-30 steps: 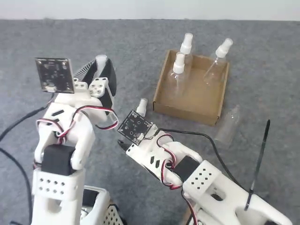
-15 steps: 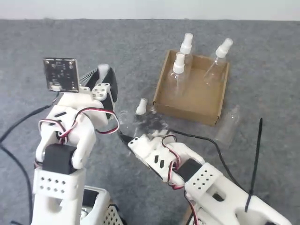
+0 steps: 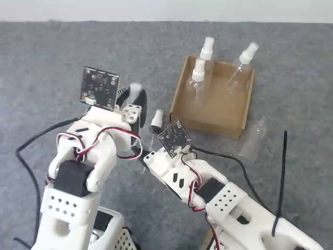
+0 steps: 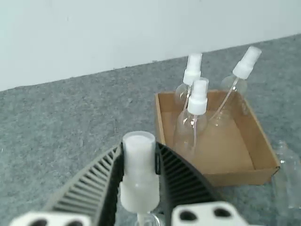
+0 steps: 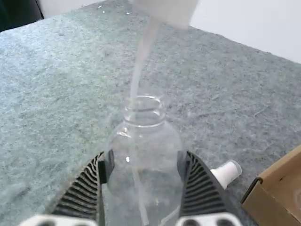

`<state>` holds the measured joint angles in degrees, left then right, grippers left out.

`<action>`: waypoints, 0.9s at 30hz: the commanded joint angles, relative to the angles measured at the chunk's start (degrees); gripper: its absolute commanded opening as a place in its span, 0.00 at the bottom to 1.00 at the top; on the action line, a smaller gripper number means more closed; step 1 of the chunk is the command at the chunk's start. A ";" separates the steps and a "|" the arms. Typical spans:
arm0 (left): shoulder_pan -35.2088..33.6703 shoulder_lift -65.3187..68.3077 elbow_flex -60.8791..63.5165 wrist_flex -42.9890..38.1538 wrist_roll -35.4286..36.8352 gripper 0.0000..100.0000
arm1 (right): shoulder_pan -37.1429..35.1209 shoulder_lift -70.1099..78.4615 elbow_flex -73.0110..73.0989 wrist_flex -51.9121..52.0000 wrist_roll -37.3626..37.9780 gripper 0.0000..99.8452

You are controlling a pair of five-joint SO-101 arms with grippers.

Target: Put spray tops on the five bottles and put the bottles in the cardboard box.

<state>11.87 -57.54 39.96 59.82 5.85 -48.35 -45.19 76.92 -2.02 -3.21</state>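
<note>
Grey felt covers the tabletop (image 3: pixel 62 47) where the two arms work side by side. The left gripper (image 4: pixel 138 148) is clamped on a white spray top (image 4: pixel 138 174), its ribbed dark fingers (image 4: pixel 181 176) pressed against both sides of the cap. The top's thin dip tube (image 5: pixel 140 61) hangs down into the open neck of a clear bottle (image 5: pixel 143 141). That bottle stands upright between the fingers of the right gripper (image 5: pixel 143 162), which is closed around its body. From above, the held top sits just left of the right arm's wrist board (image 3: pixel 174 136).

A second, loose spray top (image 3: pixel 156 119) sits on the felt between the held bottle and the cardboard box (image 3: pixel 208 125), just beside the box's near corner.

Three clear bottles already wearing white tops are at the box: one (image 3: pixel 196 86) stands inside it, another (image 3: pixel 206 52) just behind that one at the far wall, and a third (image 3: pixel 242 65) leans at the far right corner.

A last bottle, uncapped (image 3: pixel 253 138), lies on its side on the felt just to the right of the box.
</note>
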 commanded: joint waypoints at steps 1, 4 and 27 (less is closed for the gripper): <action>-0.62 -1.23 -1.98 2.20 -0.70 0.14 | 1.19 -2.59 -0.44 -1.36 -0.88 0.01; -0.62 -1.23 -3.82 3.69 -0.79 0.15 | 1.36 -2.59 -0.44 -1.27 -0.88 0.01; -9.41 -0.62 6.64 -11.69 -6.24 0.07 | 1.27 -2.59 -0.44 -0.84 -0.88 0.01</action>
<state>2.64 -57.54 46.37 49.89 0.22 -47.74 -45.19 76.92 -2.02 -3.47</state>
